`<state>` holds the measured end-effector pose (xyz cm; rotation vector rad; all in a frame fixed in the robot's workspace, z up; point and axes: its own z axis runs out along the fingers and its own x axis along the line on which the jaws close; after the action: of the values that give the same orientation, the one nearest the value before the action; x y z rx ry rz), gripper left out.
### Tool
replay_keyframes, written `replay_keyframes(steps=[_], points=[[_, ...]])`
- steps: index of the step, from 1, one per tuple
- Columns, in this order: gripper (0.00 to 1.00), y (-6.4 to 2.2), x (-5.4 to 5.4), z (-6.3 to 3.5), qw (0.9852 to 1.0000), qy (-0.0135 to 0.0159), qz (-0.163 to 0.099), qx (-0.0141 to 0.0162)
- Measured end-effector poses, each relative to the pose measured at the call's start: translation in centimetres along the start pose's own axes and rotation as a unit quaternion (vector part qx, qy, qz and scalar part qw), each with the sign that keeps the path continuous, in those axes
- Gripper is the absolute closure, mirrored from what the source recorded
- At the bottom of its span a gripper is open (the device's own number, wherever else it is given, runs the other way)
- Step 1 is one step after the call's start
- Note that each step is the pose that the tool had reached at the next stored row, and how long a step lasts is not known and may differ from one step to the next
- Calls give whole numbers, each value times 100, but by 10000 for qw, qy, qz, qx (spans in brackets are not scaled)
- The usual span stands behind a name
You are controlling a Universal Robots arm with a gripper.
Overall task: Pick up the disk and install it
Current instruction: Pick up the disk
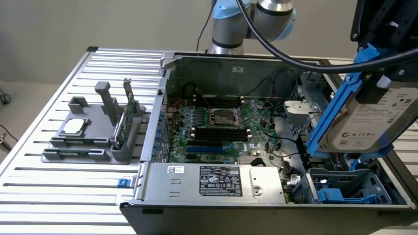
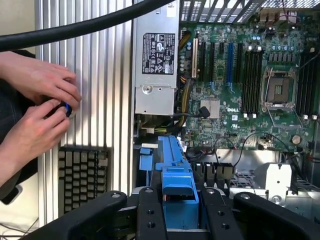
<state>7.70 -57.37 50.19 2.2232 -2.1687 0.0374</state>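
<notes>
Disk [image 1: 377,120] upright, long axis near-vertical

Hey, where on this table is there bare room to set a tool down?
Bare table slats nearer the camera than the grey holder, and beyond it. Crowded: the open computer case, with the disk hanging over its drive bay.

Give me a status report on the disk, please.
Gripper shut on the disk, by its blue carrier. Disk aloft over the open computer case, not yet seated. Person's hands beside the case, apart from the disk.
</notes>
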Motion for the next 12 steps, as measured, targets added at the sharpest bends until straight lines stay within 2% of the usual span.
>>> replay_keyframes(steps=[5, 12], points=[[67, -111, 63, 66, 10000, -2, 1, 0], [67, -266, 70, 191, 10000, -1, 11, 0]])
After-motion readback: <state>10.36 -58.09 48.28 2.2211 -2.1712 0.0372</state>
